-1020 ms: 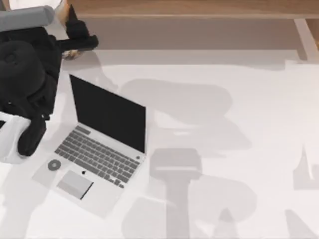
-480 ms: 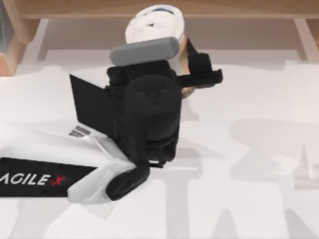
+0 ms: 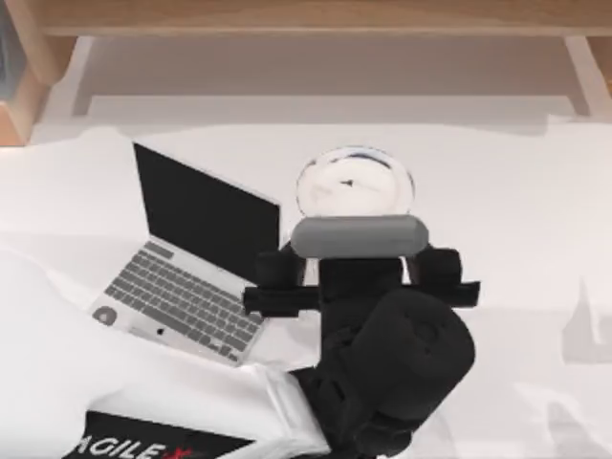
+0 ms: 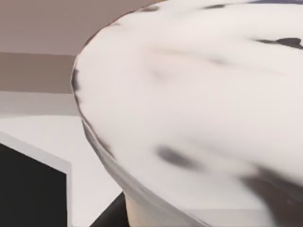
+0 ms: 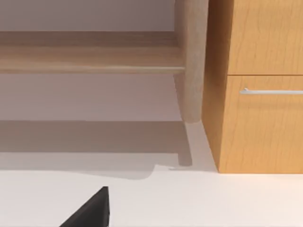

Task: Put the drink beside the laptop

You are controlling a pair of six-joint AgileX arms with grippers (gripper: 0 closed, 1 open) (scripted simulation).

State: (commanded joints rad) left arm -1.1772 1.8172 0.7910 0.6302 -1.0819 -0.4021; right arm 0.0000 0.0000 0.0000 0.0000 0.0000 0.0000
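Observation:
The drink point(image 3: 354, 186) shows its round white lid just right of the laptop point(image 3: 186, 287), and its body is hidden under the lid and my wrist. My left gripper point(image 3: 356, 271) is shut on the drink, one black finger on each side of the cup. I cannot tell whether the cup's base touches the table. The laptop stands open, black screen up and grey keys facing the front left, with my left arm crossing its front part. Up close in the left wrist view are the white lid point(image 4: 189, 104), a strip of tan cup point(image 4: 142, 215) and the black screen point(image 4: 28, 189).
A wooden shelf edge point(image 3: 306, 19) runs along the back of the white table point(image 3: 535, 220). The right wrist view looks at a wooden cabinet with a drawer handle point(image 5: 270, 91), a flat wooden post point(image 5: 191, 61) and a black corner point(image 5: 92, 210) low down.
My left gripper has carried the drink from the back left corner, across behind the laptop, to a spot right of the laptop and nearer the front.

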